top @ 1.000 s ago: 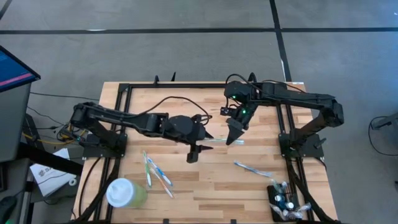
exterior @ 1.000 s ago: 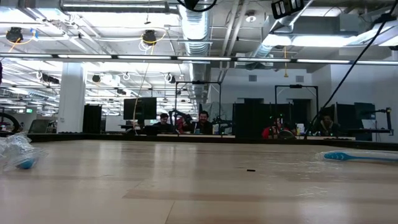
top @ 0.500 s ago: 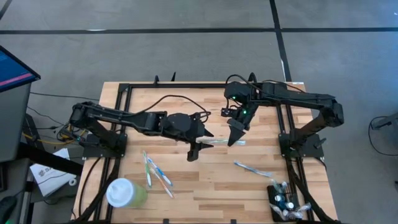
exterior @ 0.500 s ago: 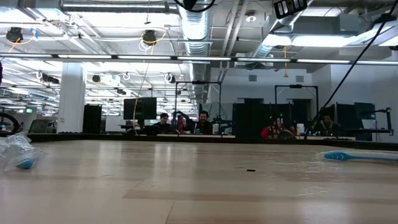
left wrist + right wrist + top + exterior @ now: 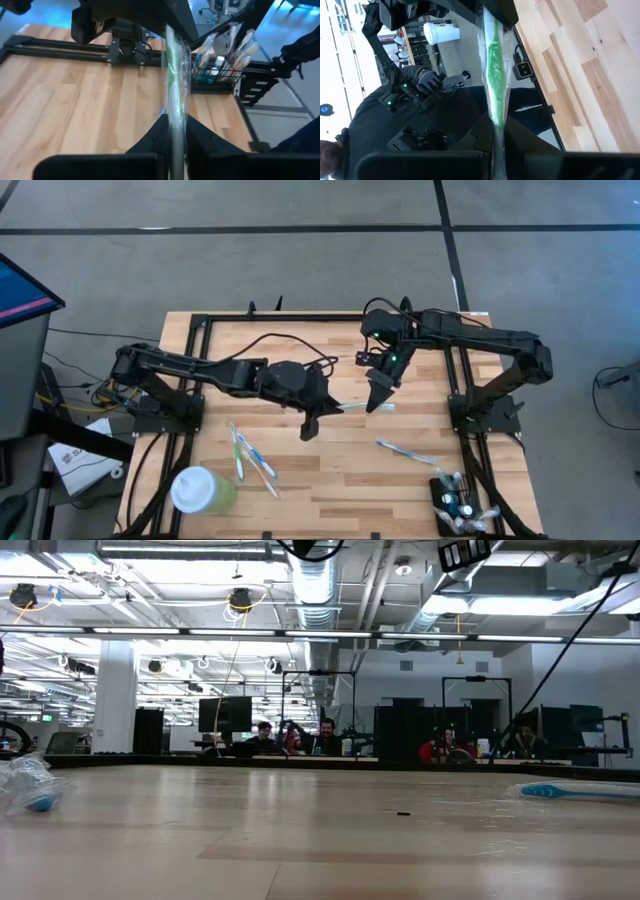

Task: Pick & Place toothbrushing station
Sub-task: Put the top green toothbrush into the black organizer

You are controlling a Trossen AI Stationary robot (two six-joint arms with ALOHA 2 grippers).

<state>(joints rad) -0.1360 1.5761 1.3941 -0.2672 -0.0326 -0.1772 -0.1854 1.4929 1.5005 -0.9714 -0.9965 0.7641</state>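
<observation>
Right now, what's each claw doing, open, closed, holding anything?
Left claw: closed on one end of the wrapped green toothbrush.
Right claw: closed on its other end.

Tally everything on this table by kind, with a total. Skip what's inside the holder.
Toothbrushes loose on the table: 4, the left cluster hard to separate
Wrapped green toothbrush gripped by left gripper and right gripper: 1
Pale green cup: 1
Black holder: 1
Total: 7
</observation>
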